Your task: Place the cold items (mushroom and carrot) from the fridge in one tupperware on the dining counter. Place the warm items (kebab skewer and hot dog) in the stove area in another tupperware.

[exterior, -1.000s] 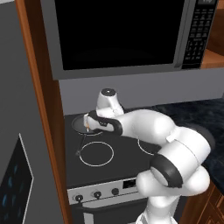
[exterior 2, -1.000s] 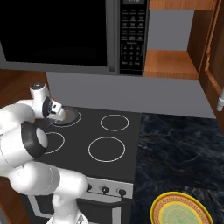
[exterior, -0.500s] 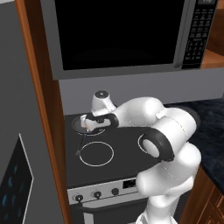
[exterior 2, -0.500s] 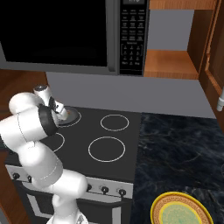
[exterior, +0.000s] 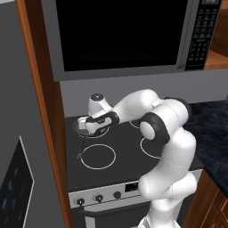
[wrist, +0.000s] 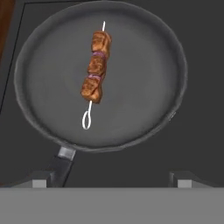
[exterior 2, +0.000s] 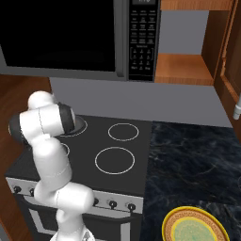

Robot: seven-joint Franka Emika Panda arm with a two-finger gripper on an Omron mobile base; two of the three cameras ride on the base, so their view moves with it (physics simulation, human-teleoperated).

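A kebab skewer (wrist: 96, 72) with several brown meat chunks on a thin metal pin lies inside a dark grey frying pan (wrist: 144, 78). The pan (exterior: 80, 125) sits on the stove's back left burner, its handle pointing toward the front. My gripper (wrist: 113, 181) hangs straight above the pan, open and with nothing between its fingers. In the left base view the gripper (exterior: 95, 128) hovers over the pan. The mushroom, carrot, hot dog and tupperwares are out of view.
The black stove top (exterior: 129, 156) has other burners with white rings. A large microwave (exterior: 124, 31) hangs low above it. A wooden panel (exterior: 42, 111) borders the stove's left side. To the right, a black veined counter (exterior 2: 193, 155) carries a round yellow plate (exterior 2: 195, 230).
The arm's elbow has swung in and folded closer over the stove. The hand has stayed above the pan and the jaws have stayed open.
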